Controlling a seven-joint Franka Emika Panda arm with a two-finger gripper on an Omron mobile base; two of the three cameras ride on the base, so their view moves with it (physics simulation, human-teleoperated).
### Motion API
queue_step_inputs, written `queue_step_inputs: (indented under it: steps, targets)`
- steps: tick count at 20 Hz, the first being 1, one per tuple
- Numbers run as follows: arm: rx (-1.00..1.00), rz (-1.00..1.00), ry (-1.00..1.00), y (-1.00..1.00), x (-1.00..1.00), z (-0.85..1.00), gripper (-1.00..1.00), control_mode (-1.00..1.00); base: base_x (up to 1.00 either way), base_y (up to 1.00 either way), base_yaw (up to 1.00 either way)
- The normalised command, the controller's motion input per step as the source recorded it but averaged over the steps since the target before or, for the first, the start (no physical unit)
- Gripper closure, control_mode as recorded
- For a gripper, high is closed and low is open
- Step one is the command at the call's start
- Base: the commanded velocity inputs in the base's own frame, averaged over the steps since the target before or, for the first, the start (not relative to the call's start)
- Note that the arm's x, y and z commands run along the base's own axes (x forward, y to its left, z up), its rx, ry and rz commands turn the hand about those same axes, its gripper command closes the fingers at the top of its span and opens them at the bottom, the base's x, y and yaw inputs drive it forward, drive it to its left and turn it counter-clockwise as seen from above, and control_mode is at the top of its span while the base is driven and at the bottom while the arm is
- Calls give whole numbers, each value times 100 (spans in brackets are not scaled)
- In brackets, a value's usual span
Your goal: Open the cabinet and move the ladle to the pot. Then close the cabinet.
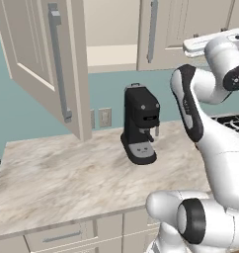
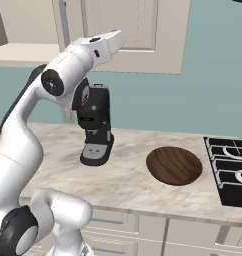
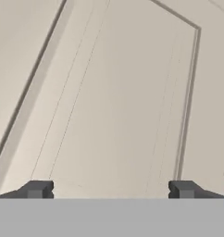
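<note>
I see my gripper [image 3: 109, 190] with fingers spread wide, holding nothing, facing the beige recessed-panel cabinet [image 3: 118, 102] door; I read no writing.

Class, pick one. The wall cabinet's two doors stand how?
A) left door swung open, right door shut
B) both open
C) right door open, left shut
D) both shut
A: the left door angles out over the counter, while the right door sits flush.
</note>
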Motion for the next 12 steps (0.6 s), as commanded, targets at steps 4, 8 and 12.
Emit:
queue_step_inputs:
  steps: [4, 8, 12]
  targets:
    - [19, -14, 32, 37, -100, 82, -100, -100, 0, 0, 0]
    - [21, -13, 42, 54, -100, 74, -100, -100, 0, 0, 0]
    - [14, -12, 41, 44, -98, 34, -100, -100, 0, 0, 0]
